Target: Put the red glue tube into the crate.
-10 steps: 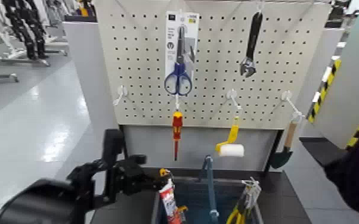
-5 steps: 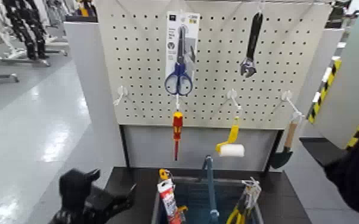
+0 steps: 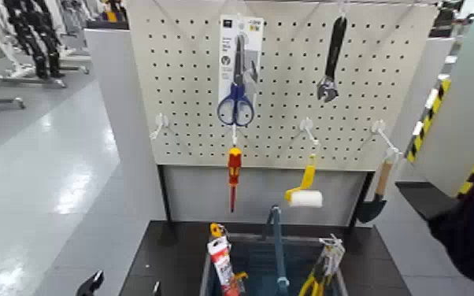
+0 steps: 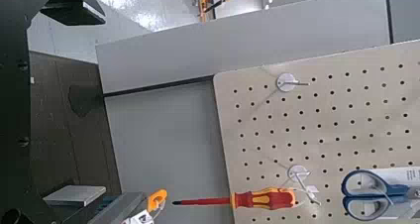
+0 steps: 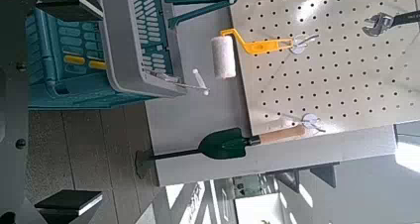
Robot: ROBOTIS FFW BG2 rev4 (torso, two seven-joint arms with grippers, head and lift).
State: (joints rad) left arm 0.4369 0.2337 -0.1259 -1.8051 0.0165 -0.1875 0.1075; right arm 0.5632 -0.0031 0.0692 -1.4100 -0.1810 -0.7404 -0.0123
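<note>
The red glue tube (image 3: 223, 266) stands leaning inside the left end of the crate (image 3: 295, 239), touched by neither gripper. The crate is a grey-rimmed bin with a teal inside and an upright central handle bar (image 3: 275, 244). It also shows in the right wrist view (image 5: 139, 46). Only the two fingertips of my left gripper (image 3: 124, 288) show at the bottom edge, left of the crate, apart and empty. The left wrist view shows that gripper (image 4: 79, 100) open. My right gripper (image 5: 79, 100) is open and empty, off to the crate's right.
A pegboard (image 3: 185, 86) behind the crate holds a scissors pack (image 3: 237, 71), a wrench (image 3: 331, 59), a red-and-yellow screwdriver (image 3: 233, 173), a paint roller (image 3: 305, 193) and a trowel (image 3: 375, 197). Yellow-handled pliers (image 3: 319, 275) lie in the crate. My right arm (image 3: 468, 228) fills the right edge.
My left arm has pulled back and down from beside the crate, almost out of the head view. The glue tube has stayed in the crate.
</note>
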